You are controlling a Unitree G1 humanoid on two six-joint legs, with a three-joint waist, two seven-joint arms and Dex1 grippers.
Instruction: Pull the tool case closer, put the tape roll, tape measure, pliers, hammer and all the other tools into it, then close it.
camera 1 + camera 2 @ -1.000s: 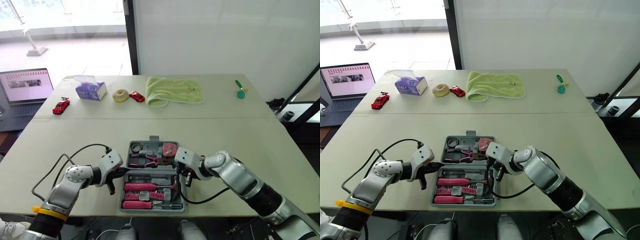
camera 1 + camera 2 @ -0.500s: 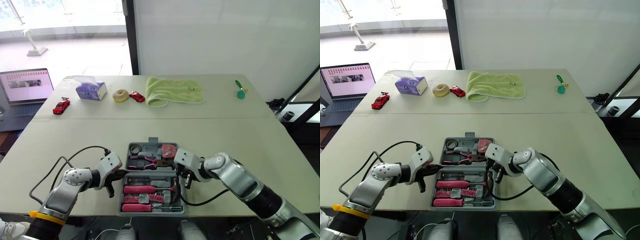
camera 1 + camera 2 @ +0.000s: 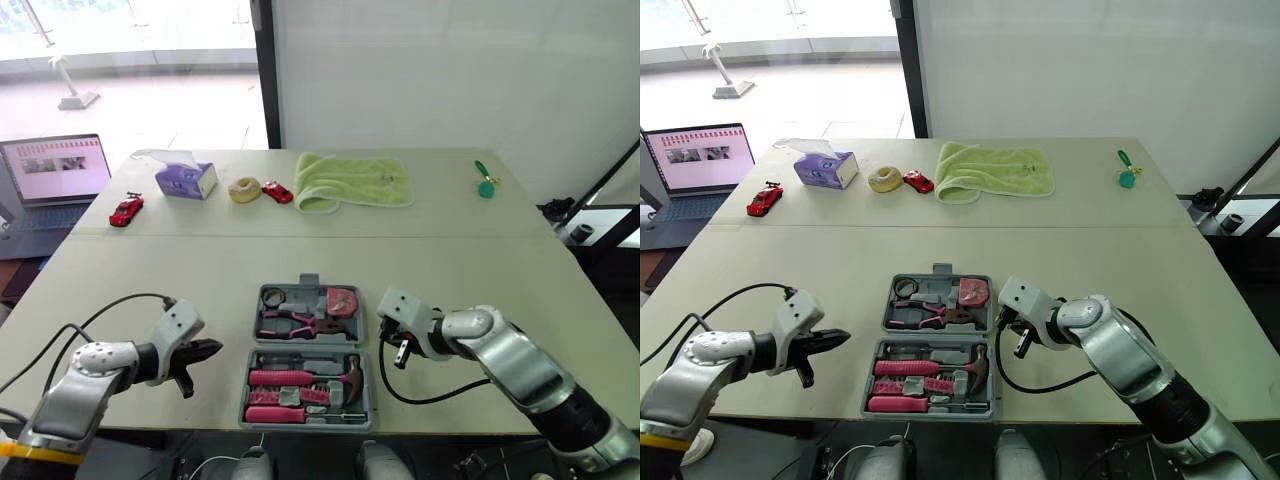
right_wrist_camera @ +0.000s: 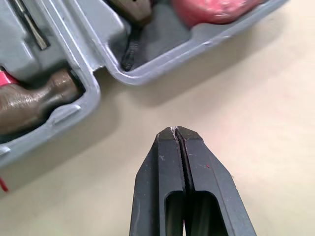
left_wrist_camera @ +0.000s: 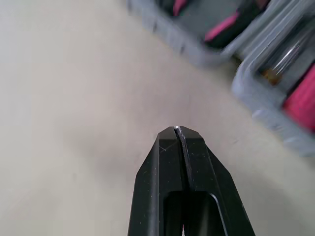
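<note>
**A:** Nearest first?

**B:** Case (image 3: 304, 350), open flat at 6 o'clock on the table (image 3: 480, 280), close to the near edge. In the near half: hammer (image 3: 352, 372) at 3 o'clock, plus pink-handled tools. In the far half: pliers (image 3: 290, 320), tape measure (image 3: 341, 299) at 1 o'clock, a dark ring (image 3: 272, 296) at 11.

**A:** Grippers?

**B:** Left gripper (image 5: 177, 131) at 9 o'clock of the case, a little apart. Right gripper (image 4: 177, 132) at 3 o'clock, just beside it. Both with fingers pressed together, holding nothing, touching nothing.

**A:** Farther out?

**B:** Along the far side, 10 to 12 o'clock: tissue box (image 3: 185, 181), pale roll (image 3: 244, 189), towel (image 3: 352, 181). Possibly the task's tape roll, that pale one; cannot tell.

**A:** Left to do?

**B:** Probably just folding the case shut.

**A:** Risks?

**B:** Several. Could shove the whole case instead of hinging it, with closed fingers and no hold on a rim. Might even send it off the near edge. Could spill the loaded tools if flipped fast. Could jam on the hammer head, seemingly tight against the rim. Could also end up closed with the pale roll left outside.
</note>
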